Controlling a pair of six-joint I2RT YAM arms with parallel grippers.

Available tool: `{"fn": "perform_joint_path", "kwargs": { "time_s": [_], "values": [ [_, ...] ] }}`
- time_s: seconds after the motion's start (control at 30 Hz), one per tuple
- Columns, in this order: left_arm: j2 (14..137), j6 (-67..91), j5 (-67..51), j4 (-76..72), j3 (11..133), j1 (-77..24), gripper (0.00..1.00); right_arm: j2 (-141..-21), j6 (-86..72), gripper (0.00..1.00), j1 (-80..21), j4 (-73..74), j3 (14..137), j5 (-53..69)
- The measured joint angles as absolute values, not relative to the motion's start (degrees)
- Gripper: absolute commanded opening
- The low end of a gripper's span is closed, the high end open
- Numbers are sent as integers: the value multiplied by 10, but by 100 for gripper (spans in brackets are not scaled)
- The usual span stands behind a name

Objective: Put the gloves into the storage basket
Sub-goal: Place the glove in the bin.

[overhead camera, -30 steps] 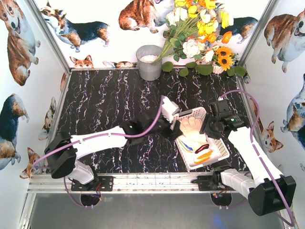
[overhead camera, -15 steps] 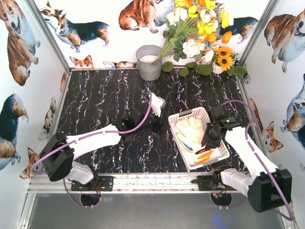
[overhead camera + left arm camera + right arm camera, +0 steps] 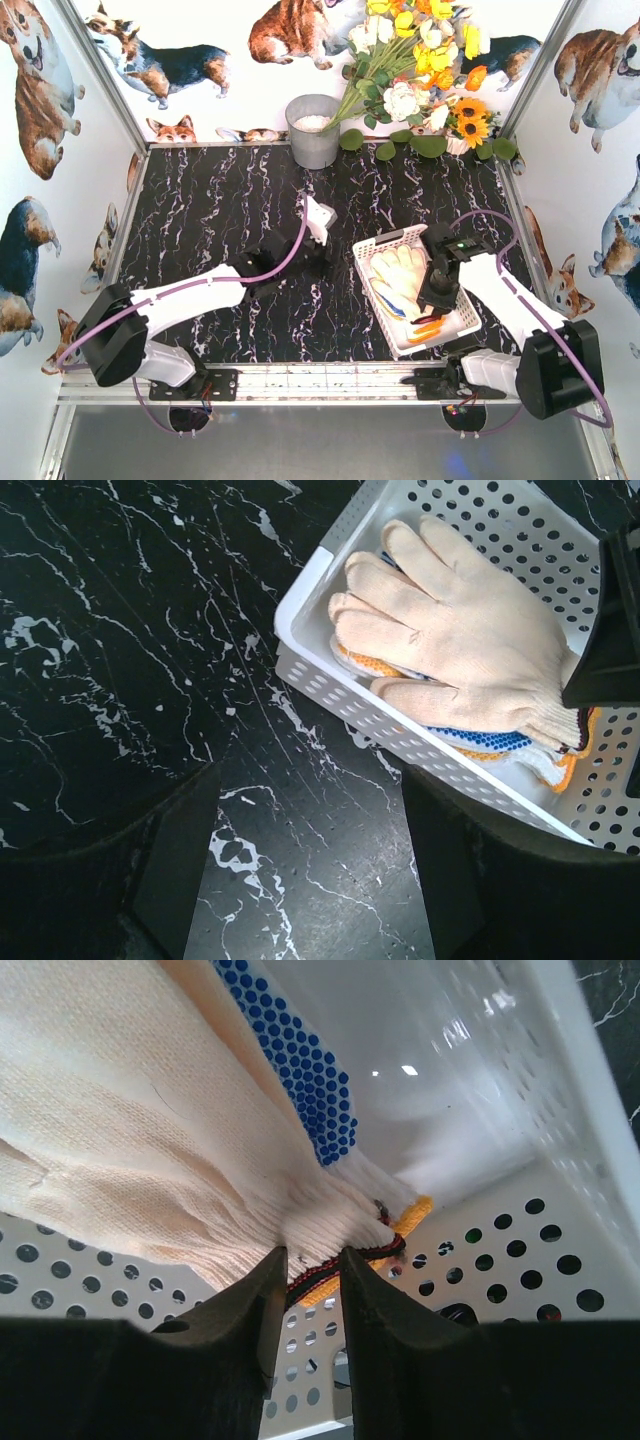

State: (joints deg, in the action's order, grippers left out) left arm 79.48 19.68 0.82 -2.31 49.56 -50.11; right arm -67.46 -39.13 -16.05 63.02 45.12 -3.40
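- Black marble-look table [image 3: 220, 220] with white veins, boxed in by white walls [image 3: 40, 90] covered in corgi pictures. A grey bucket [image 3: 313, 130] and a bunch of flowers [image 3: 420, 60] sit along the back edge.
- The gloves [image 3: 398, 272] are stacked in the storage basket [image 3: 385, 237], which sits right of centre, between the two arms.
- The basket's long side runs far-left to near-right. The top cream glove [image 3: 460, 630] lies along it, fingers towards the far end, cuff at the near end.
- A blue-dotted glove [image 3: 300, 1070] is peeking out from underneath.
- The left gripper [image 3: 312, 780] is spread wide over bare table just beside the basket, holding nothing.
- The right gripper [image 3: 312, 1258] is down in the basket, jaws nearly together right at the cuff. Honestly can't tell if it's actually pinching it.
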Motion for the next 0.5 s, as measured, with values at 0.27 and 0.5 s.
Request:
{"fn": "perform_joint_path", "kwargs": {
  "time_s": [0.27, 0.5],
  "values": [
    [761, 197, 25, -15, 490, -488, 72, -688, -403, 41, -180, 631, 451, -53],
    [743, 192, 51, 30, 507, -468, 99, -566, -371, 60, -180, 638, 511, -57]
  ]
}}
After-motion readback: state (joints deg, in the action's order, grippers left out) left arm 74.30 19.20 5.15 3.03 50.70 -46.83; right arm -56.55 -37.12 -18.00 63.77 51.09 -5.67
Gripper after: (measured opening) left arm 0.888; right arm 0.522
